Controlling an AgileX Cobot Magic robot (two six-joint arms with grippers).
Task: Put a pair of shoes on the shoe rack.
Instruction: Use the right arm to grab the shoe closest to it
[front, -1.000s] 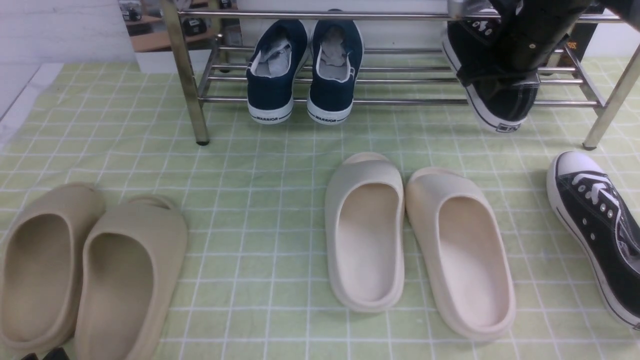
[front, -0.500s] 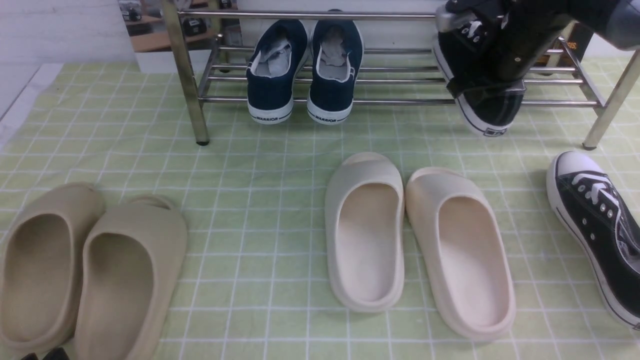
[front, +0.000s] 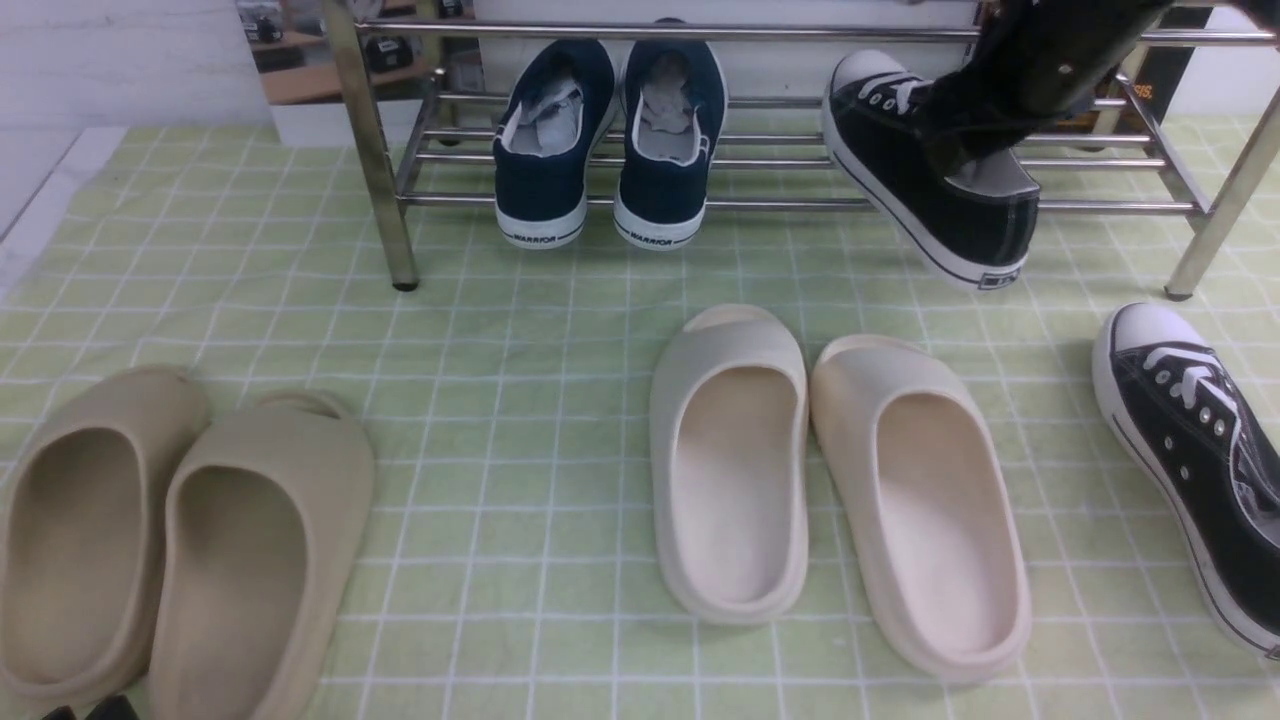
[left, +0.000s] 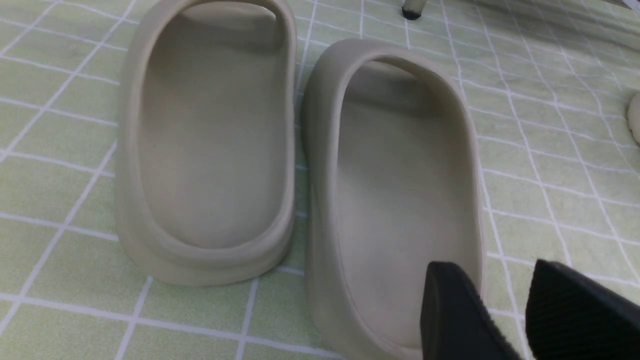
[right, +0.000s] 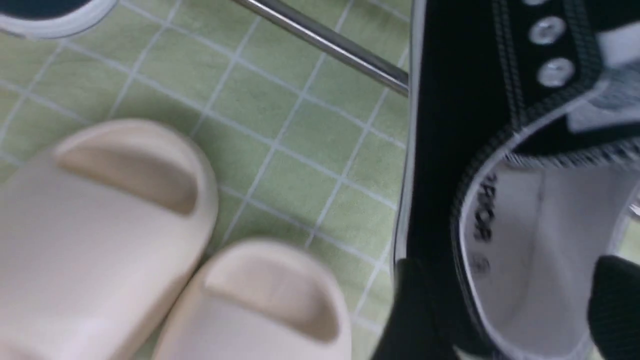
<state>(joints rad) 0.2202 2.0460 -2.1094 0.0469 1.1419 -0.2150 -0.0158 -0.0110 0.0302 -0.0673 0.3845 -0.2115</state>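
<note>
Black canvas, white laces and a white rubber toe cap identify the first sneaker (front: 960, 205). Front view: it lies aslant on the lower tier of the shiny steel rack of round bars (front: 800, 204), heel overhanging the front bar. The right gripper (front: 935, 140) is at its opening. Judged step: release and seat this shoe. Lift the fingers clear of the collar before retracting; snagged cloth could drag the shoe off. Correct the slant with a light push at the heel, leaving room for its mate. The second black sneaker (front: 1190, 460) lies on the green checked cloth (front: 500, 620), toe towards the rack; neither wrist view shows it.

Left wrist view: the left gripper (left: 495, 265) has its fingers parted, nothing between them, near a tan foam slide (left: 325, 200). The front view shows only its tips. Keep this arm parked.

Right wrist view: the fingers stand wide apart about the heel opening, not pinching it. This view alone exposes lettering on the grey lining (right: 525, 240). Check clearance here before withdrawing.
</note>
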